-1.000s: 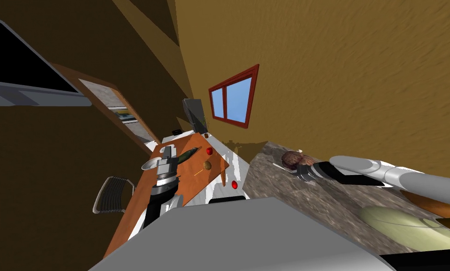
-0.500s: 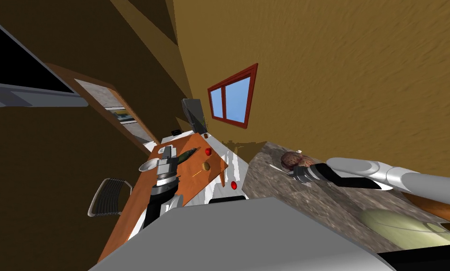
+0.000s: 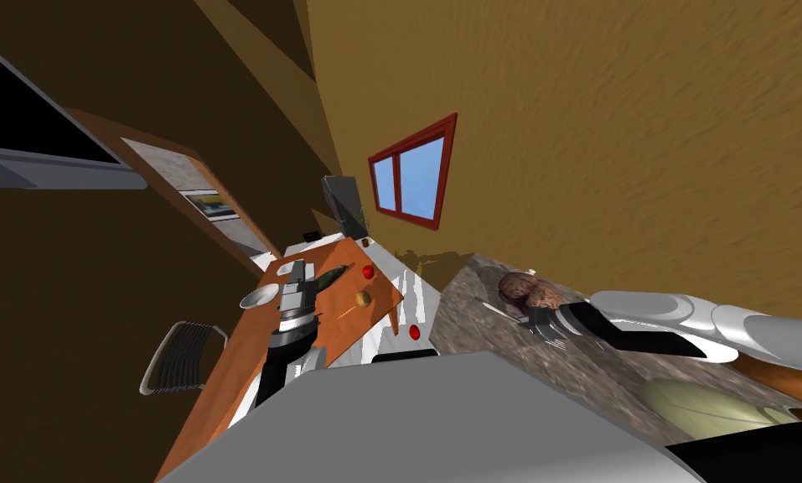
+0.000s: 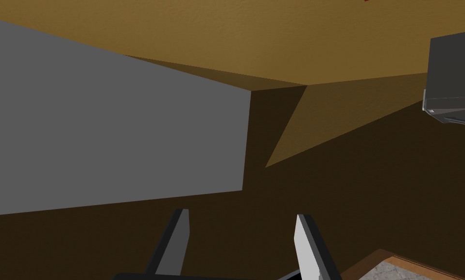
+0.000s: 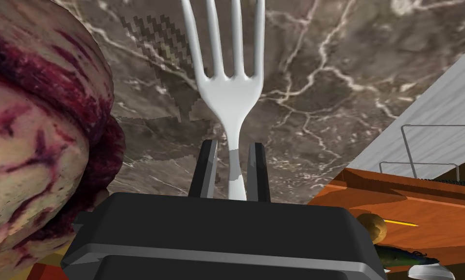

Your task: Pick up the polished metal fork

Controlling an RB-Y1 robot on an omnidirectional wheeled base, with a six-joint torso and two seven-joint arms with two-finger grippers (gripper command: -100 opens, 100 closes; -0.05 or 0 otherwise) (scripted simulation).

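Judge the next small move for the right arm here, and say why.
Probably a short, straight lift. The right gripper looks shut on the fork by its handle, tines jutting ahead. The fork's shadow on the marbled counter falls offset, so it seems barely clear. Rising straight should avoid the mottled red lump close beside it.

No readable text, no labels, no numbers
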